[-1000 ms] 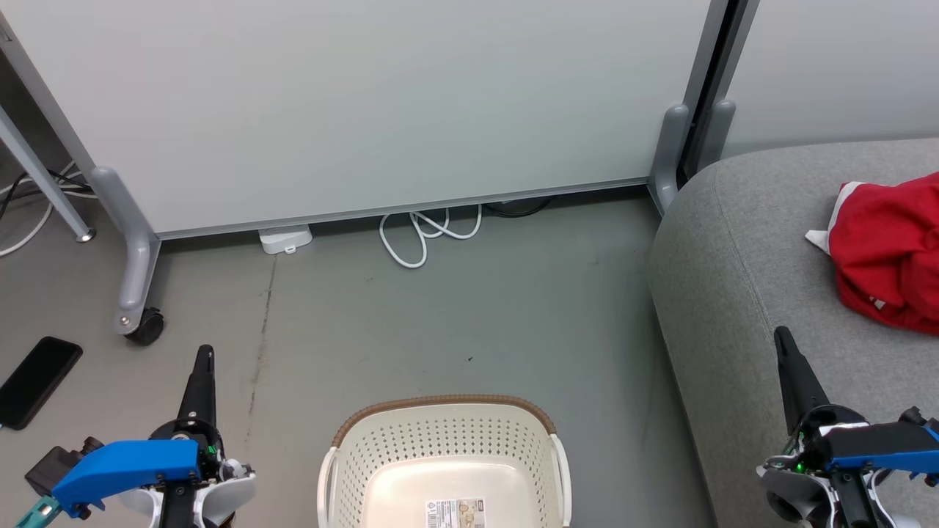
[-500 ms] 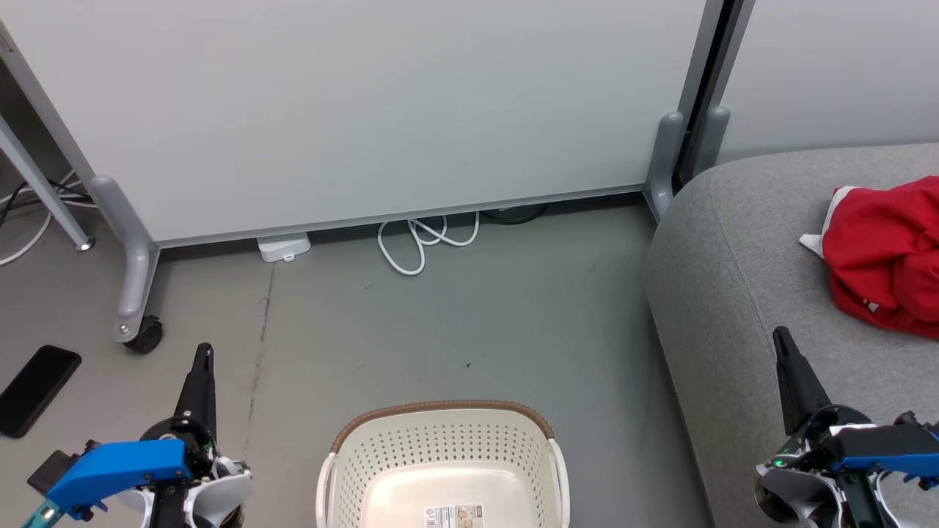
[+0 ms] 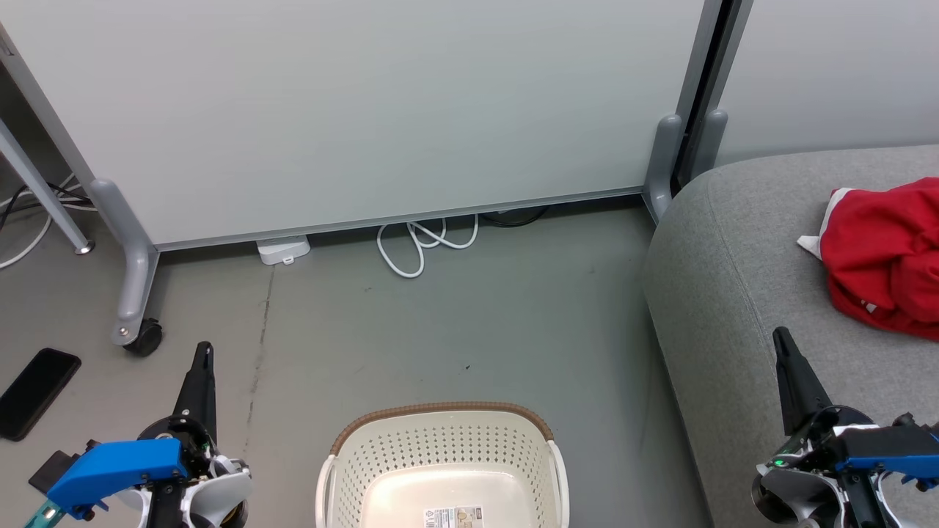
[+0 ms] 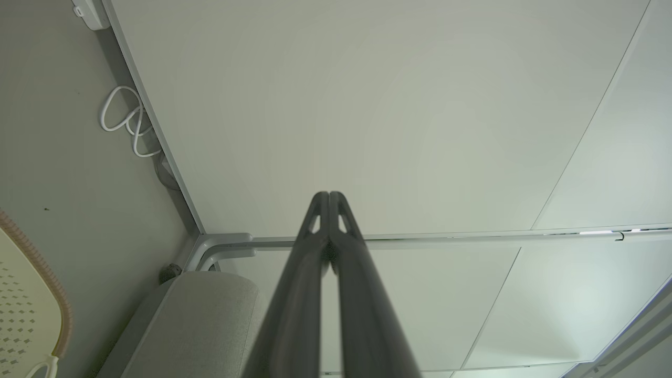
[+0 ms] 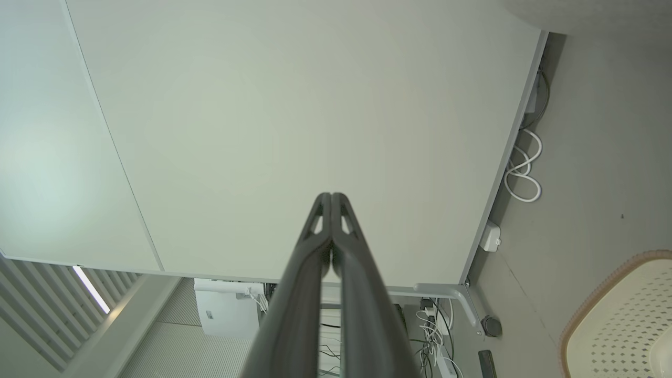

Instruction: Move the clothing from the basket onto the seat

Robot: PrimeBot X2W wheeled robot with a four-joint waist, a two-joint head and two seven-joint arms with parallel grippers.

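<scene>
**Soft clothing [image 3: 884,253] on seat [image 3: 726,293]**

It lay crumpled, well apart from the basket [image 3: 440,405]. The left gripper [image 3: 202,359] and right gripper [image 3: 781,345] were closed and empty. The fabric looked light, floppy; a raised fold was best to pinch.

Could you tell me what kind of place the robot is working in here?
Probably an office or lab corner: a wheeled partition panel, a loose white cable on a smooth grey floor, beside a grey seat.
</scene>
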